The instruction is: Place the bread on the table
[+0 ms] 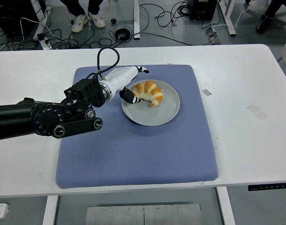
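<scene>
The left hand, white with black fingertips, reaches in from the left over the blue mat and sits at the left rim of the grey plate. Its fingers are apart: one dark fingertip touches or nearly touches the left end of the bread, while another points past the plate's far edge. The hand does not grip the bread. The bread, a golden croissant, lies on the upper left part of the plate. The plate stands on the mat, toward its far half. The mat covers the middle of the white table. Cables trail across the floor beyond the table.
</scene>
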